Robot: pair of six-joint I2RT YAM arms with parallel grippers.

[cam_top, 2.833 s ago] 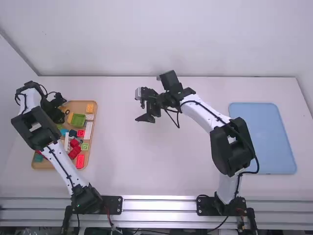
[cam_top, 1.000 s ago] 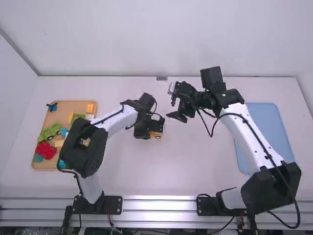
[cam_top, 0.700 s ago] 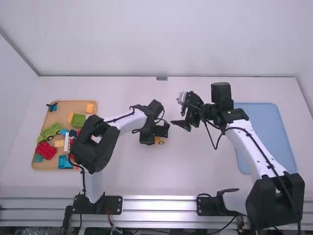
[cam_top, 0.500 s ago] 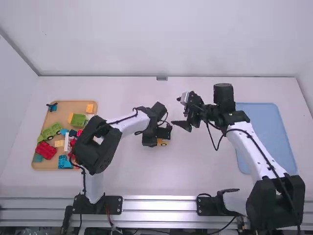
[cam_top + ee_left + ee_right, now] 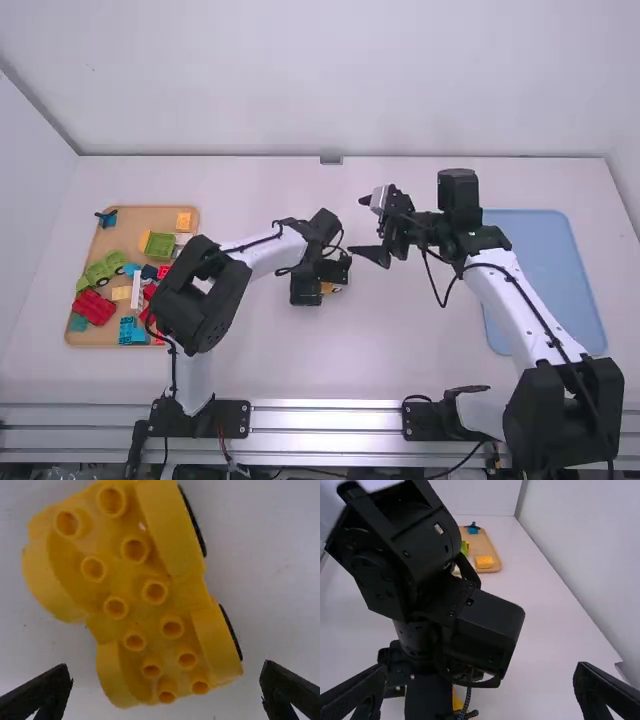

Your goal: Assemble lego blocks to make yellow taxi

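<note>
Tan tray [image 5: 150, 217] holding mixed blocks | left gripper [image 5: 306, 290] hovering over yellow wheeled base [image 5: 135, 592], jaws spread; left wrist view showing its studded top, high view mostly hiding it | right gripper [image 5: 357, 225] hanging nearby, jaws apart, left arm [image 5: 190, 290] blocking its camera | blue mat [image 5: 540, 280] lying at right.

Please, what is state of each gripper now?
Left gripper: open, holding nothing, the yellow wheeled base lies on the table beneath it.
Right gripper: open, holding nothing.
</note>
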